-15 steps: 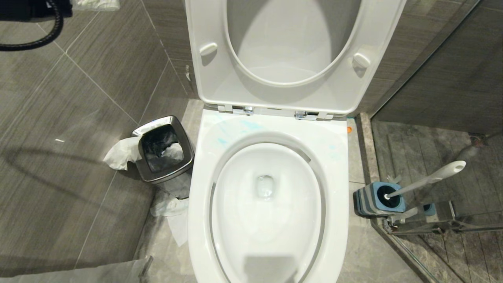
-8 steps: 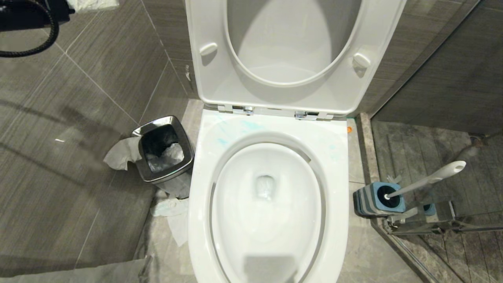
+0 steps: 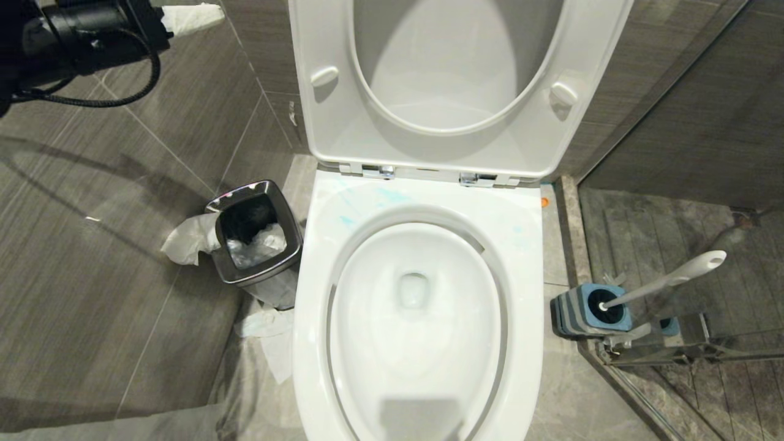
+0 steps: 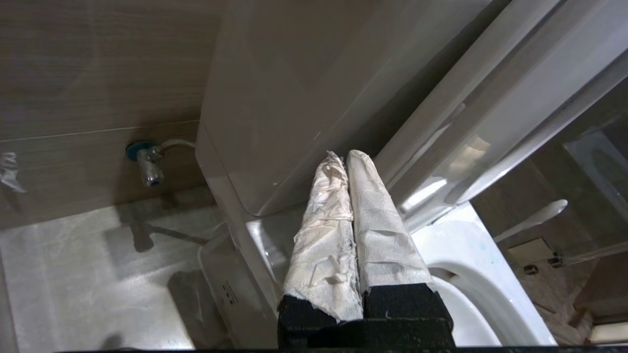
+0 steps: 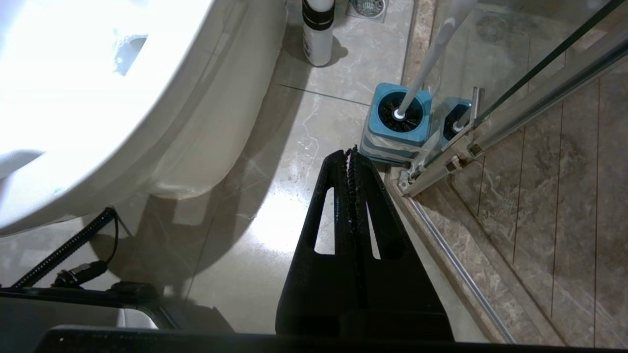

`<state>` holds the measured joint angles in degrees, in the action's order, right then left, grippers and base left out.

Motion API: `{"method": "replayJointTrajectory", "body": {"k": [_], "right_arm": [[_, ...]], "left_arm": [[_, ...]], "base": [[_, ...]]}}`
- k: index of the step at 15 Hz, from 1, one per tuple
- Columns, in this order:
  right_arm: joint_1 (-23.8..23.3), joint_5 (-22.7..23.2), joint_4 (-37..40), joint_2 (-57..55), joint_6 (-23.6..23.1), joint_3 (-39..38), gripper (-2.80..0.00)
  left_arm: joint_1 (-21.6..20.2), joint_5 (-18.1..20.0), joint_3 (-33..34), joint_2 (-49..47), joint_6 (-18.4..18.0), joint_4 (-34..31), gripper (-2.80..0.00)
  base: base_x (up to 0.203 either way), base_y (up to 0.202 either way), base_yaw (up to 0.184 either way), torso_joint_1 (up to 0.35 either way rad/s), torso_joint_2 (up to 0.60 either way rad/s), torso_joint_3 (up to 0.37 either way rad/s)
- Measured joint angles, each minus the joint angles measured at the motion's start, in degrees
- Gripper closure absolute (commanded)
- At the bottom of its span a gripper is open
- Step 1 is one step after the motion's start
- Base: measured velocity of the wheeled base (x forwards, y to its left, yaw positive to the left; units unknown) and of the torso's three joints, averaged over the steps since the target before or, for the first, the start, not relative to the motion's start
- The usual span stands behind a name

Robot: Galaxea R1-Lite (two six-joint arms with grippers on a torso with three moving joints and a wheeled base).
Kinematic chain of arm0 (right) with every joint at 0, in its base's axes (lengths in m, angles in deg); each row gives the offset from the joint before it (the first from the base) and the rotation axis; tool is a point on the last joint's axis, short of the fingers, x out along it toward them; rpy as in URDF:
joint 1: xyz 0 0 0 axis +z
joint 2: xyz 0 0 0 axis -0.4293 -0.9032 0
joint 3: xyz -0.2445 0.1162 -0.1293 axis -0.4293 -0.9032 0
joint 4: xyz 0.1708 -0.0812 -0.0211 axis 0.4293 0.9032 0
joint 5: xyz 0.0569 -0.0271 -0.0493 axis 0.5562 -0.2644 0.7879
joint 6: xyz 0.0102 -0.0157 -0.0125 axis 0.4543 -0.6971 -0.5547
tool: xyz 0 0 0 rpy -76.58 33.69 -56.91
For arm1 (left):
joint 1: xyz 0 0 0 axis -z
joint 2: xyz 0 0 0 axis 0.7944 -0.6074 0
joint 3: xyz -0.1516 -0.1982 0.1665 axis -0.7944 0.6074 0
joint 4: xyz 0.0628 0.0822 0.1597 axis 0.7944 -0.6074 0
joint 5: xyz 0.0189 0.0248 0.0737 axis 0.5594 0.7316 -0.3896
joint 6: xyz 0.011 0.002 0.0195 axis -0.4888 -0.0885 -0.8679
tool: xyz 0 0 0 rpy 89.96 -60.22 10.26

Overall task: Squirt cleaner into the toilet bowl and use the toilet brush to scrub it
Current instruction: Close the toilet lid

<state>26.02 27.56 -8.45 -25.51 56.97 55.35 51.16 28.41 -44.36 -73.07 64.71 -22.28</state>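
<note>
The white toilet bowl [image 3: 422,199] stands open in the middle of the head view, with pale teal cleaner streaks [image 3: 392,196] on its back rim and water at the bottom. The toilet brush [image 3: 674,278] leans in its blue holder [image 3: 588,309] to the right of the bowl. My left gripper [image 3: 193,17] is high at the top left, shut, each finger wrapped in white paper. From the left wrist it points at the tank [image 4: 274,98], tips [image 4: 346,156] together. My right gripper [image 5: 351,152] hangs shut and empty over the floor, near the brush handle [image 5: 431,54].
A square steel bin [image 3: 257,229] with tissue sits left of the toilet, and more tissue [image 3: 269,334] lies on the floor. The seat and lid [image 3: 453,79] are raised. A glass shower door [image 3: 674,355] bounds the right. A white bottle [image 5: 318,32] stands by the toilet base.
My left arm has swung further into the head view at the top left, its paper-wrapped fingers moving right toward the lid. Its shadow on the wall has shifted. Nothing else moved.
</note>
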Motion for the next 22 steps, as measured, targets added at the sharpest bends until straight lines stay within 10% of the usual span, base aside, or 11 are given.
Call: {"method": "replayJointTrajectory", "body": {"k": [11,22], "right_arm": [[0.0,0.0,0.0,0.0,0.0,0.0,0.00],[0.0,0.0,0.0,0.0,0.0,0.0,0.00]], "left_arm": [[9.2,0.0,-0.2,-5.6,0.3,13.1,0.00],[9.5,-1.8,-0.2,-9.5,-0.9,22.3,0.00]], "base": [[0.000,0.000,0.000,0.000,0.00,0.000],[0.000,0.000,0.000,0.000,0.00,0.000]]}}
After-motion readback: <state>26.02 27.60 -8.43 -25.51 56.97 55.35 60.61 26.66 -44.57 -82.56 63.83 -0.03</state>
